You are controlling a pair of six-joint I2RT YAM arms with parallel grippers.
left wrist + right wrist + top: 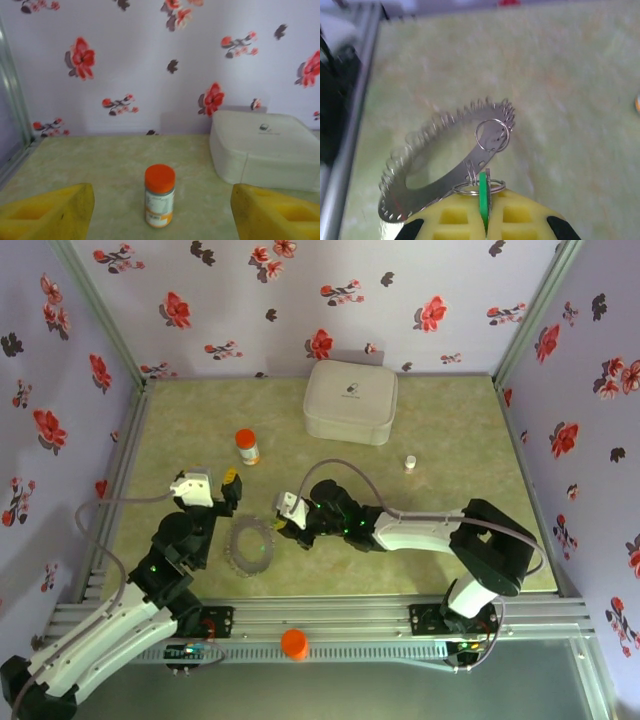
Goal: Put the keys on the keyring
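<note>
My right gripper [485,200] is shut on a green-headed key [482,182], seen edge-on between the yellow fingers, with a small wire ring around it at the fingertips. Just beyond it lies the keyring [451,179], a grey metal loop fringed with many fine wire loops. From above, the right gripper [289,513] sits at the right rim of the keyring [252,545], which hangs from it above the table. My left gripper [228,492] hovers open, up and to the left of the keyring. In its own view the left gripper [162,212] holds nothing between its yellow fingers [55,215].
An orange-capped bottle [246,446] stands beyond the left gripper, straight ahead of it in the left wrist view [160,196]. A white case [350,400] sits at the back, a small white vial [410,462] to the right. An orange knob [294,643] is on the front rail.
</note>
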